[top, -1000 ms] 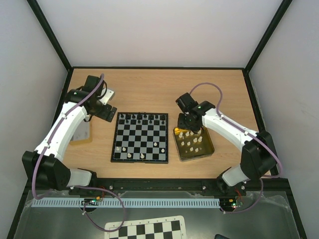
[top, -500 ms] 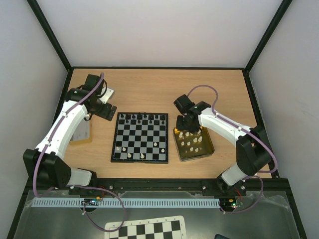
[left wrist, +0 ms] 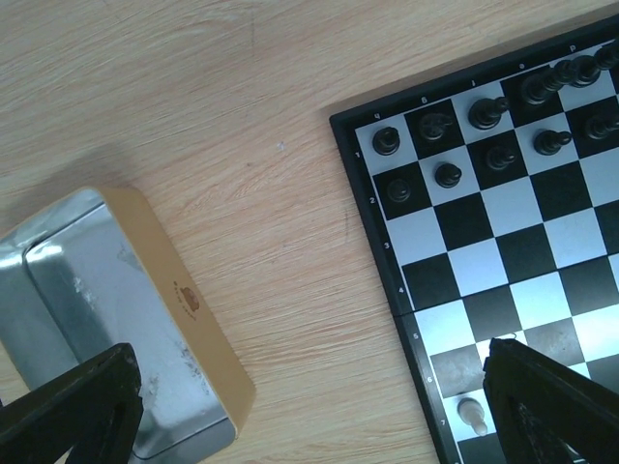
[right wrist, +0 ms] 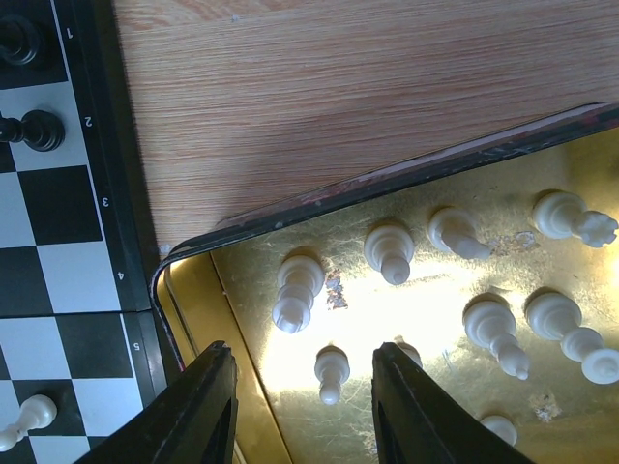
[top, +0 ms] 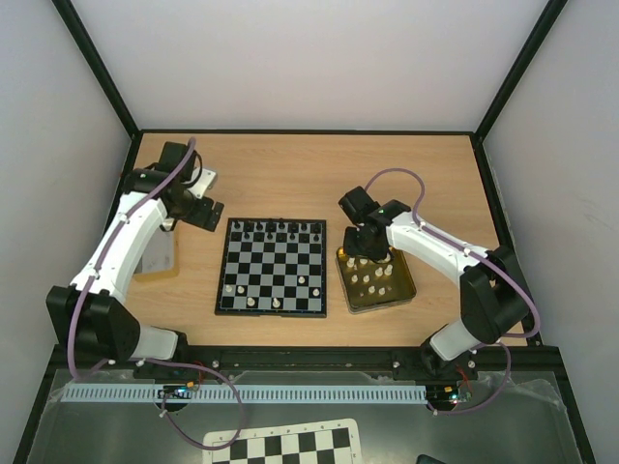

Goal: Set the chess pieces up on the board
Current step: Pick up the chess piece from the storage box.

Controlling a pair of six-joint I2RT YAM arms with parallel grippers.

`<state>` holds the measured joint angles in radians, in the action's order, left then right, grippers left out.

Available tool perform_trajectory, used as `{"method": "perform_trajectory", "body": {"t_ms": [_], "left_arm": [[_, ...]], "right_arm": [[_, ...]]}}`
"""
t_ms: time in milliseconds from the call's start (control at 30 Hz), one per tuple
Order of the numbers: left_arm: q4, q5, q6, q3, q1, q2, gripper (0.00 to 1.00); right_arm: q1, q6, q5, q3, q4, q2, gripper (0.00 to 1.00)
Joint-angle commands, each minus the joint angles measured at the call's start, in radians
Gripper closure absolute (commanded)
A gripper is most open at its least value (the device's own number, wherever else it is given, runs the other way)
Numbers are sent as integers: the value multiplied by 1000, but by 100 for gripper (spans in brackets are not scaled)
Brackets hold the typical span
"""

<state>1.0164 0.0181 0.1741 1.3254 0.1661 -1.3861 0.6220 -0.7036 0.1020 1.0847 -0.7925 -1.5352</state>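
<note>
The right gripper (right wrist: pixel 302 360) is part open and empty, and a small turned cream pawn (right wrist: pixel 332 372) sits between its fingers, untouched, in the glossy gold tin (right wrist: pixel 406 170) just beside the checkered board (right wrist: pixel 58 251). The left gripper (left wrist: pixel 309 387) is wide open and empty, over the wood-grain table (left wrist: pixel 242 145).

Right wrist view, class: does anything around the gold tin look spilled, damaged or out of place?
Nothing stands out. The cream-white chess pieces sit scattered inside the gold tin, with none spilled onto the table. The right pincer hovers open above them.
</note>
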Motion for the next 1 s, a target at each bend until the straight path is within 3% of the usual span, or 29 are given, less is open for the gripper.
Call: {"method": "perform_trajectory", "body": {"t_ms": [0, 967], "left_arm": [[15, -10, -10, -15, -27, 47, 4], [13, -4, -10, -64, -48, 103, 4]], "right_arm": [[3, 2, -3, 7, 3, 14, 63], [5, 31, 45, -25, 63, -108, 66]]}}
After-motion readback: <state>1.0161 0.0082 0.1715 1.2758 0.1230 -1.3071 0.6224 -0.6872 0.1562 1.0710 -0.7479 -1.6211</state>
